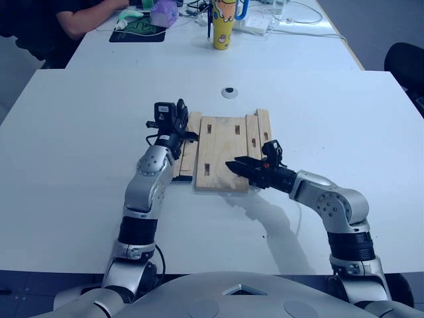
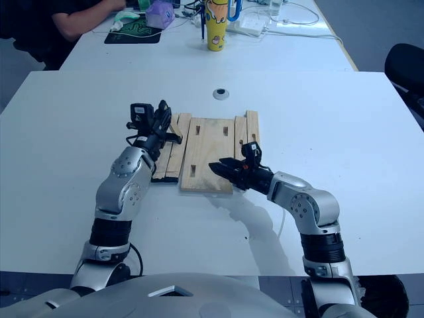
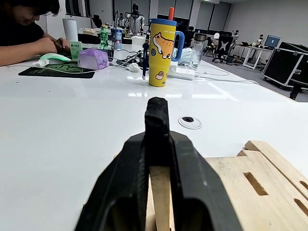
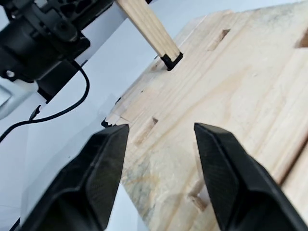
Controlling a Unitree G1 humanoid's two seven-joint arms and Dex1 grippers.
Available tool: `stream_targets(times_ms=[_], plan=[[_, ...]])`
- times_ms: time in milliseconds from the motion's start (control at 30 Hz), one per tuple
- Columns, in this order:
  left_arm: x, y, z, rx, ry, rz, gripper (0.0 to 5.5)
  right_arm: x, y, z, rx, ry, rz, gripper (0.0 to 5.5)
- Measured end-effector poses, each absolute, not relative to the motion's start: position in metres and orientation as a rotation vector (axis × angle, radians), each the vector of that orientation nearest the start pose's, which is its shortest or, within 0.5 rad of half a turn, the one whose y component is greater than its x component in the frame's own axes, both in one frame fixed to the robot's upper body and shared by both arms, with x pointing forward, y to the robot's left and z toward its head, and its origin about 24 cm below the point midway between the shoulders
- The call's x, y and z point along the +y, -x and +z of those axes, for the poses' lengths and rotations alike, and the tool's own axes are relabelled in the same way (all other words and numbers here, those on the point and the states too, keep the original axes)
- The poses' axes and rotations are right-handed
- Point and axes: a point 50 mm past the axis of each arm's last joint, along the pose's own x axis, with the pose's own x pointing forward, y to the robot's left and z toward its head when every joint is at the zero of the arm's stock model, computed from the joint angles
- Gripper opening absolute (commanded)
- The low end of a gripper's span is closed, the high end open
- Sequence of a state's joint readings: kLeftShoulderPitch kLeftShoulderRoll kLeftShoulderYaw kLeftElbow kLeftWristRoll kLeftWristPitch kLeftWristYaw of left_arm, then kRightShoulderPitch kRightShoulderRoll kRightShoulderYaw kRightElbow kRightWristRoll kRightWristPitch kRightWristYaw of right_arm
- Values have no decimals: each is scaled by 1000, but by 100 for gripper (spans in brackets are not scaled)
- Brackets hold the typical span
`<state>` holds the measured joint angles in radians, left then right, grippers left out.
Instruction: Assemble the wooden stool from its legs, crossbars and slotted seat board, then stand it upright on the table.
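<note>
Seat board [image 1: 222, 152] lies flat on the table [image 1: 79, 132], slats [image 1: 258, 129] beside it. Left gripper [image 1: 179, 121] is clenched on a wooden leg [image 4: 144, 21] at the board's left edge. Right gripper [image 1: 232, 165] is spread apart over the board's near edge.

The left gripper [image 3: 157, 120] is clamped on a wooden slat [image 3: 160, 192], with a slotted board [image 3: 255, 187] lying just beside it on the white table [image 3: 72, 125]. Ahead of its tip sits a round grommet [image 3: 188, 121], and farther off a yellow cup [image 3: 161, 53].
</note>
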<state>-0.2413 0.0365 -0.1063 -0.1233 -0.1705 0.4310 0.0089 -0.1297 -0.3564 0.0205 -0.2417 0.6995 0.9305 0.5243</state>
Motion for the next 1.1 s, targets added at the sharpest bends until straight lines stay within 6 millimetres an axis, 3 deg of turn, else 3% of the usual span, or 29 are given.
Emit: stream_targets(times_ms=[567,833,1100], plan=[[108,-271,89,141,122,-150,44,-130,-232,57,586,-338,691,252],[104,-287,88,131,-14,-205,44,-122,-231,56,574,-336,694,252],[111,-309,92,151,-7,-232,44,-121,-236,56,572,-321,691,252]])
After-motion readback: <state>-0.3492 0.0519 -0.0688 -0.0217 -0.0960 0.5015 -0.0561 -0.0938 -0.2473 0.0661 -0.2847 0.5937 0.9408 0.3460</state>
